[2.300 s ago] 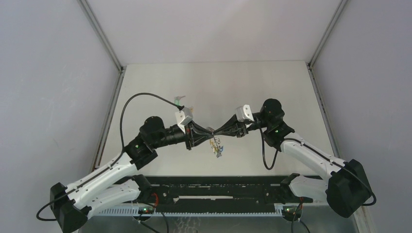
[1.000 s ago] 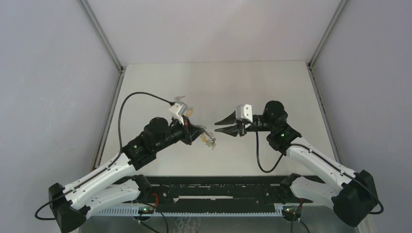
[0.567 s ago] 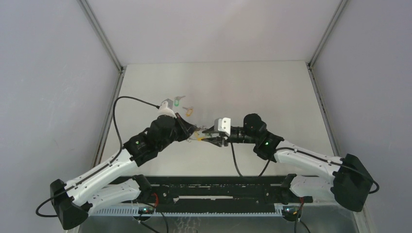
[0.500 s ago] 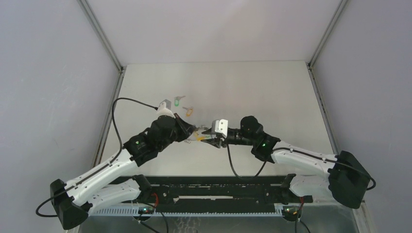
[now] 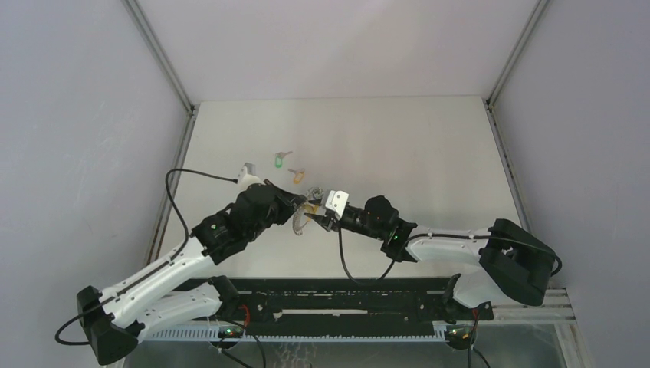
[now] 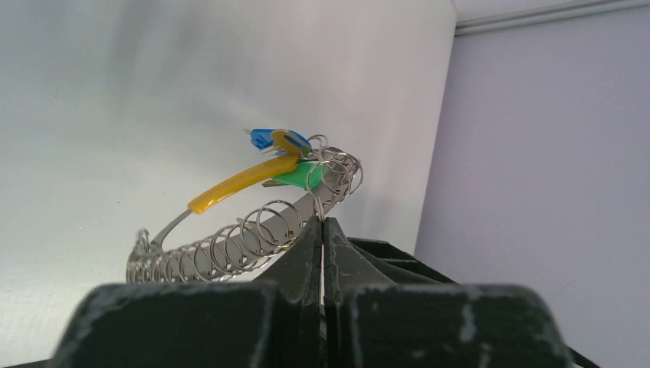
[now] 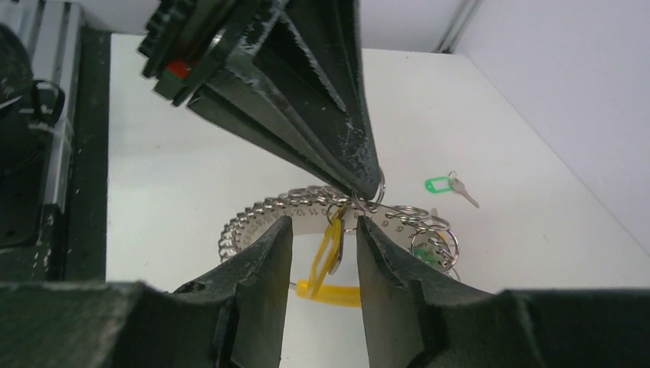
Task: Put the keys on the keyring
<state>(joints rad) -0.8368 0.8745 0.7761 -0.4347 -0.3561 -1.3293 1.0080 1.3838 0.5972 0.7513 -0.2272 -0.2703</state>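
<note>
**Keyring pinched off the tabletop, loose keys lying beyond it**

The left tool [image 6: 322,227] was pressed together on the keyring [image 6: 230,249], gripping its band at one spot and holding it off the tabletop [image 5: 429,153], left of centre and nearer the near edge than the far one. The right tool [image 7: 322,226] faced it nose to nose with its fingers apart, one on each side of a yellow tag [image 7: 331,247] hanging from the ring. Whether either finger touched that tag could not be told.

The keyring looked like a silvery curved band carrying a row of small wire rings, with the yellow tag, a blue tag [image 6: 263,138] and a green tag [image 6: 295,175] bunched near the gripped end. It seemed light and springy rather than stiff. The free arc would probably sag or swing if nudged, and the thin rings looked slippery and easy to snag. The band close to the left tool's pinch seemed the firmest place to work against.

A green-tagged key [image 5: 280,161] and an orange-tagged key [image 5: 297,175] lay flat on the tabletop just beyond the tools, towards the left edge at about mid-depth, near each other but apart. A third key could not be made out. These keys looked tiny and light. The plastic tag would likely offer a better hold than the metal blade, and it would leave the key's own ring free to hook on.
</note>
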